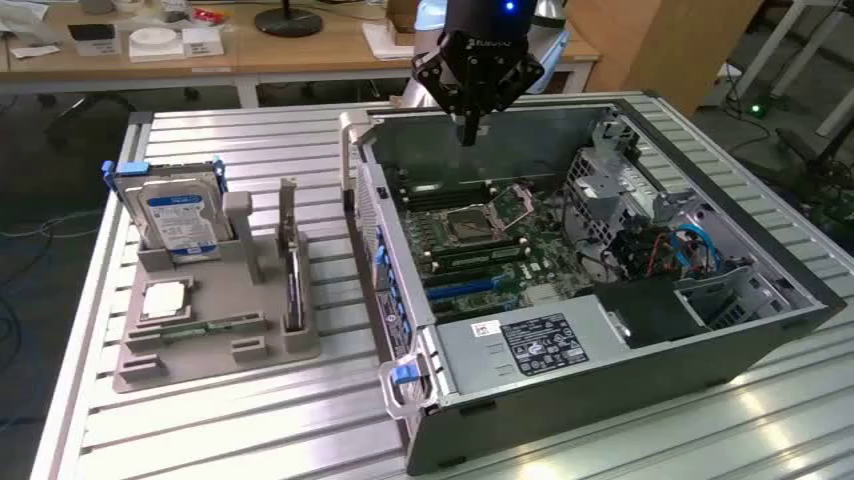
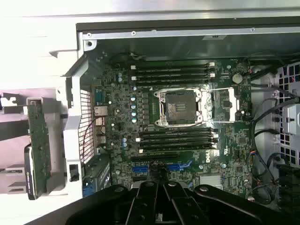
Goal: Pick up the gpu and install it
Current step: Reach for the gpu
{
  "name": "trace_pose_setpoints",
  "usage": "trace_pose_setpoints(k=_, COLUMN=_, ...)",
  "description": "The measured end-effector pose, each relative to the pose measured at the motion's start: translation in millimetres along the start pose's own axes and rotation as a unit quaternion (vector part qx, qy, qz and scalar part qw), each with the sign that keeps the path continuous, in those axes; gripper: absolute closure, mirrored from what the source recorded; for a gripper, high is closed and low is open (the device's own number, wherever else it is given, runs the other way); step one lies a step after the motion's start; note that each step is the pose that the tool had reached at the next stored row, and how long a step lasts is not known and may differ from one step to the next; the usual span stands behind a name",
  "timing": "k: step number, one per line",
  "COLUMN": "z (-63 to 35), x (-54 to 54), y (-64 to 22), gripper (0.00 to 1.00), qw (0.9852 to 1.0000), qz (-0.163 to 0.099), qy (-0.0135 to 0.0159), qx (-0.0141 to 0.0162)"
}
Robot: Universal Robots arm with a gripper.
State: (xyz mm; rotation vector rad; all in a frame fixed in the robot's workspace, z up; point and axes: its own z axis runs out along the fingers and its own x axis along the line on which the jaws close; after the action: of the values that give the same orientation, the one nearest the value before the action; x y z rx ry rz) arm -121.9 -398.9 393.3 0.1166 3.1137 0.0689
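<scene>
The gpu [image 1: 290, 258] stands on edge in a slot of the grey holder [image 1: 214, 345], on the exterior view's left of the open computer case [image 1: 747, 340]. From the wrist camera it appears as a thin green board [image 2: 38, 140] outside the case wall. My gripper [image 1: 469, 136] hangs above the far end of the case, well apart from the gpu. Its fingers [image 2: 161, 190] are shut together over the motherboard [image 2: 117, 117], with nothing between them.
The holder also carries a silver hard drive [image 1: 180, 222] with a blue-white label, a square processor [image 1: 163, 298] and a narrow memory stick [image 1: 214, 325]. Inside the case are the processor socket [image 2: 180, 108], blue card slots [image 2: 140, 168], cables and a power supply [image 1: 534, 345].
</scene>
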Motion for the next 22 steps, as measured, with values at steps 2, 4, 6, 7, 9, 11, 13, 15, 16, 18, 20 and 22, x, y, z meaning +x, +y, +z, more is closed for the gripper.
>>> trace_pose_setpoints(k=2, z=0.0, x=0.0, y=0.0, gripper=0.9, qw=1.0, qz=0.0, qy=0.0, qx=0.0)
trace_pose_setpoints(k=4, z=0.0, x=0.4, y=0.0, gripper=0.9, qw=1.0, qz=0.0, qy=0.0, qx=0.0001)
trace_pose_setpoints(k=6, z=0.0, x=0.7, y=0.0, gripper=0.9, qw=1.0, qz=0.0, qy=0.0, qx=0.0)
trace_pose_setpoints(k=7, z=-0.1, x=1.0, y=-0.1, gripper=0.9, qw=1.0, qz=0.0, qy=0.0, qx=0.0)
trace_pose_setpoints(k=9, z=0.0, x=1.6, y=-0.1, gripper=0.9, qw=1.0, qz=0.0, qy=0.0, qx=0.0)
trace_pose_setpoints(k=11, z=-0.1, x=2.4, y=-0.2, gripper=0.9, qw=1.0, qz=0.0, qy=0.0, qx=0.0)
trace_pose_setpoints(k=13, z=-0.1, x=3.4, y=-0.2, gripper=0.9, qw=1.0, qz=0.0, qy=0.0, qx=0.0)
trace_pose_setpoints(k=15, z=-0.1, x=4.8, y=-0.4, gripper=0.9, qw=1.0, qz=0.0, qy=0.0, qx=0.0)
trace_pose_setpoints(k=16, z=-0.2, x=5.7, y=-0.5, gripper=0.9, qw=1.0, qz=0.0, qy=0.0, qx=0.0)
trace_pose_setpoints(k=18, z=-0.2, x=7.1, y=-0.6, gripper=0.9, qw=1.0, qz=0.0, qy=0.0, qx=0.0)
trace_pose_setpoints(k=20, z=-0.2, x=8.6, y=-0.7, gripper=0.9, qw=1.0, qz=0.0, qy=0.0, qx=0.0)
trace_pose_setpoints(k=22, z=-0.3, x=10.2, y=-0.9, gripper=0.9, qw=1.0, qz=0.0, qy=0.0, qx=0.0)
